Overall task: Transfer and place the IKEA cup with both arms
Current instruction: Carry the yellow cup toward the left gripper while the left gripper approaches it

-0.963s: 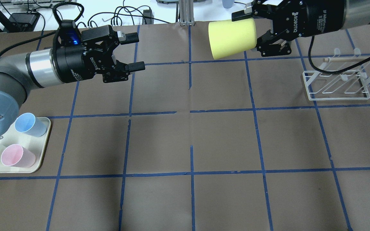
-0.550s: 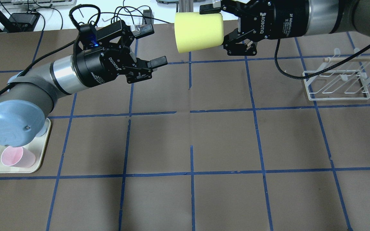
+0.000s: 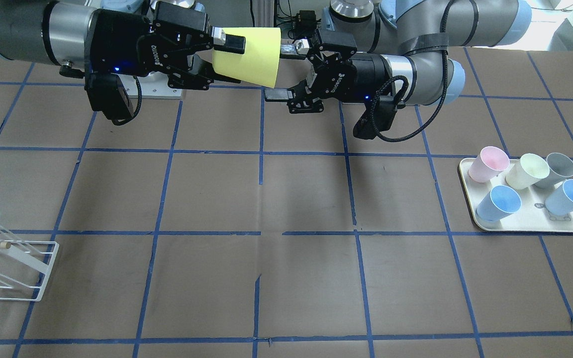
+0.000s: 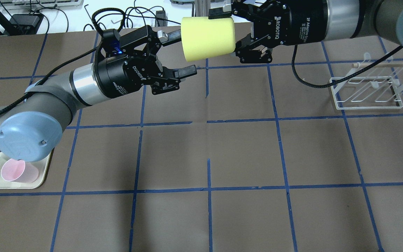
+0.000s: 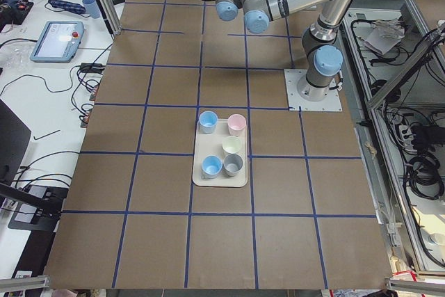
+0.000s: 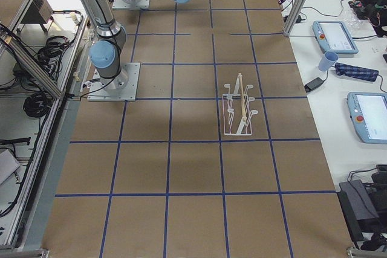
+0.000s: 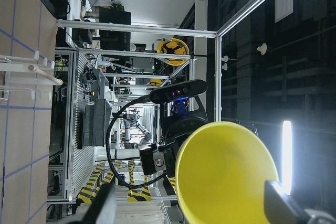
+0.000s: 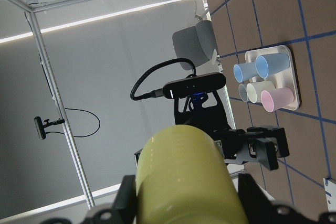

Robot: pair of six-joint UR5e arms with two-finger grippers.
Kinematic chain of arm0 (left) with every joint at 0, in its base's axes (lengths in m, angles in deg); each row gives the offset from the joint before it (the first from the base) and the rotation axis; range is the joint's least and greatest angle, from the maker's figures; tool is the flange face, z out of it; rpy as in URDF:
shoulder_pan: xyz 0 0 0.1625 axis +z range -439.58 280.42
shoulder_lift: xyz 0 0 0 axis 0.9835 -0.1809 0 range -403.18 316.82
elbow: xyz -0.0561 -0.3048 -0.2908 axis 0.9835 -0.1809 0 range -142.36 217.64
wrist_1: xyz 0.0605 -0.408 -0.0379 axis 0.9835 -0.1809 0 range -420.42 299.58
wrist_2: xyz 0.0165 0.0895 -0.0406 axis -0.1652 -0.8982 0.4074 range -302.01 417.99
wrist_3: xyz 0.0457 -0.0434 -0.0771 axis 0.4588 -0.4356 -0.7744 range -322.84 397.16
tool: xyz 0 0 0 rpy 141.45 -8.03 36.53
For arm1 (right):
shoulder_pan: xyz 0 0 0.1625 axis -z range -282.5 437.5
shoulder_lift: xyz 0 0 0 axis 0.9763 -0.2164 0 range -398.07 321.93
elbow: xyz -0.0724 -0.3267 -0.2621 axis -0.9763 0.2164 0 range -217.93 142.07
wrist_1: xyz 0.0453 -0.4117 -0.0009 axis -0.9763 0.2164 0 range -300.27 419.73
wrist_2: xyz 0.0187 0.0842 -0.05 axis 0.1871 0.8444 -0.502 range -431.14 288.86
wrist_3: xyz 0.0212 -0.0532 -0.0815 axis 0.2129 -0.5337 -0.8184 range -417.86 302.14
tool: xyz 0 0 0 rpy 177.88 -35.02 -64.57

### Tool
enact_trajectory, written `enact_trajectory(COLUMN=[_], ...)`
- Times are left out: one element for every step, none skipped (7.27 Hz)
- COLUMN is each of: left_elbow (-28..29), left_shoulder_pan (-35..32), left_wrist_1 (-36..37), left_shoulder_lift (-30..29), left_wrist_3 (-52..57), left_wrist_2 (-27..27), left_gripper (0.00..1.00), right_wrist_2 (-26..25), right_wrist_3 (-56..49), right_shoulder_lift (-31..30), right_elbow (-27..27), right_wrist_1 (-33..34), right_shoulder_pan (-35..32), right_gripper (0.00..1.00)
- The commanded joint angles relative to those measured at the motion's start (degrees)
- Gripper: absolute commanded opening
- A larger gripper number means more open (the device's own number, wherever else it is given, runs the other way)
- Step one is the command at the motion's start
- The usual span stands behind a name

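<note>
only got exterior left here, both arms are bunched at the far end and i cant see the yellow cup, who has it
Observer: The right gripper is shut on the IKEA cup, holding it sideways in the air by its narrow base end.
Operator: where's the mouth pointing
Observer: Toward the left gripper; the left wrist view looks straight into the open cup.
Operator: left one grabbed it yet
Observer: No. Its fingers are open, one at the cup's mouth and one outside the rim, not closed on it.
</note>
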Motion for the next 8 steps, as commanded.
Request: enact_trajectory(left_elbow=[0.0,-0.1,0.0,0.1,0.6,0.6,0.6,0.6], left_shoulder_pan=[-0.4,-0.4,-0.4,-0.5,-0.5,-0.5,-0.5,-0.5], left_wrist_1=[-0.4,-0.6,-0.7,-2.1,-3.3,-3.4,-3.4,-3.4], left_shoulder_lift=[-0.3,-0.3,-0.1,0.9,1.0,1.1,1.1,1.1], left_wrist_3=[0.1,0.1,0.1,0.1,-0.2,0.0,0.0,-0.1], left_wrist_2=[0.8,0.6,0.4,-0.6,-4.6,-5.1,-5.4,-6.0], left_gripper=[0.87,0.83,0.78,0.76,0.76,0.76,0.76,0.76], right_wrist_2=[-0.1,-0.1,-0.1,-0.1,-0.1,-0.1,-0.1,-0.1], right_wrist_3=[0.0,0.1,0.1,0.1,0.1,0.1,0.1,0.1], right_shoulder_lift=[0.0,0.0,0.0,0.0,0.0,0.1,0.2,0.2], right_elbow=[0.0,0.0,0.0,-0.1,-0.1,-0.1,-0.1,-0.1], right_wrist_1=[0.0,0.0,0.0,0.0,0.0,0.0,0.0,0.0], right_shoulder_pan=[-0.1,-0.1,-0.1,-0.1,-0.1,-0.1,-0.1,-0.1], right_gripper=[0.46,0.46,0.46,0.46,0.47,0.48,0.50,0.50])
